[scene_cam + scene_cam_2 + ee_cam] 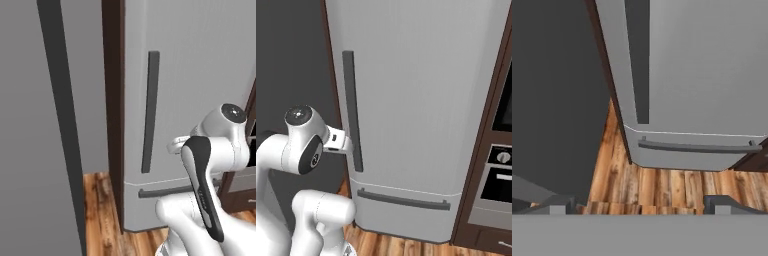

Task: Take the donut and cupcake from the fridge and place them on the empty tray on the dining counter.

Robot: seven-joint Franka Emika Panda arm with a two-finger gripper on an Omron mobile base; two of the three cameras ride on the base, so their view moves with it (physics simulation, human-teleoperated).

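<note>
Fingers spread wide, gripper (640, 205) near the fridge (416, 100) handle (352, 110).
No legible writing; fridge door closed.

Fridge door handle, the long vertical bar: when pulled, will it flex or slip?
The vertical bar handle looks rigid, probably not flexing. Its smooth, flat faces may let the open claw slide along it. The tall fridge door will likely swing heavily.

- fridge (416, 100): smooth matt light-grey, metal-like
- handle (352, 110) ahead of gripper (639, 202): darker grey, matt
- floor (662, 187) below gripper: wood planks, streaky grain, slight sheen
- cabinet (468, 200): dark brown wood
</note>
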